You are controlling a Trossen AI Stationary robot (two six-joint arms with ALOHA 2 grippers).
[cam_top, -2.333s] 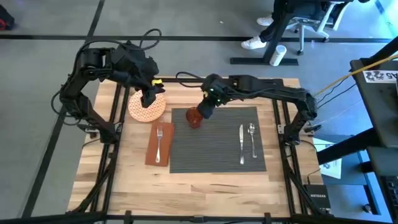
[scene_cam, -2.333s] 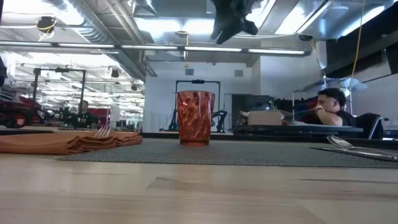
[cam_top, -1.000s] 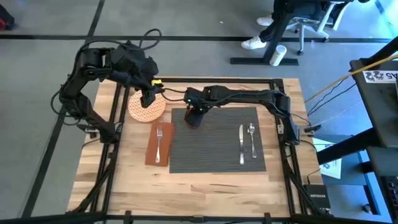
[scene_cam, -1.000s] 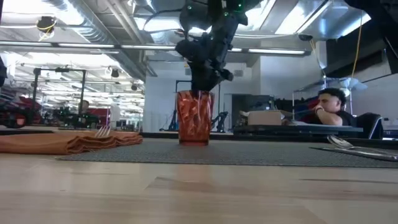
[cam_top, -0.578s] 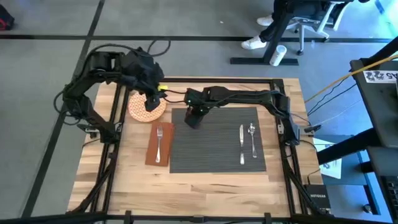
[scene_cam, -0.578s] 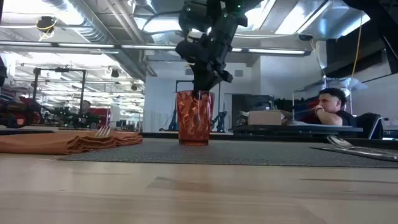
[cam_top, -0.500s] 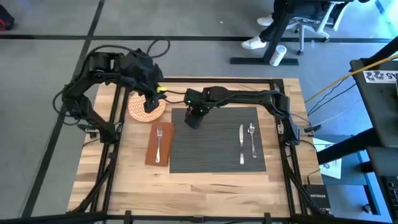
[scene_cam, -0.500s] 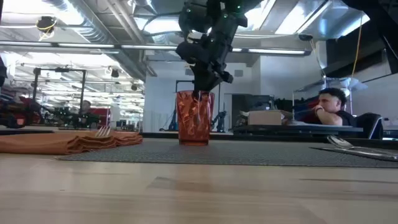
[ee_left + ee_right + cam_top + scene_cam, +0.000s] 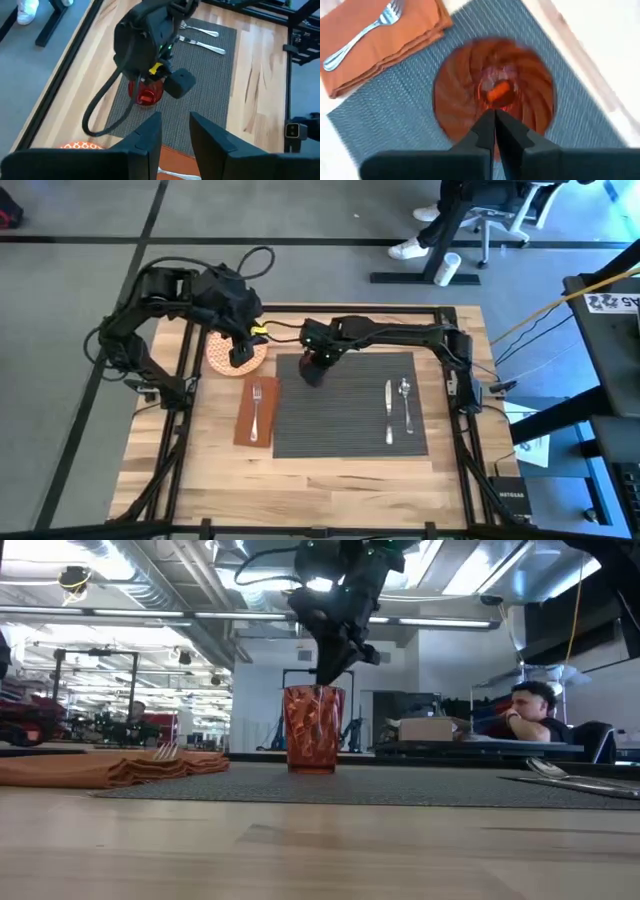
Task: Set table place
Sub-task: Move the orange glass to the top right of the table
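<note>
Placemat (image 9: 350, 415) centre open, right gripper (image 9: 318, 363) over cup (image 9: 312, 372) at far-left corner

Plate (image 9: 228, 352) half under left gripper (image 9: 240, 356)

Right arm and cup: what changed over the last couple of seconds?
The right end effector stretched left and came down from high above the cup; its closed fingers now sit at the cup's rim. The left end effector shifted slightly over the plate. The cup, napkin, fork, knife and spoon stayed put.
</note>
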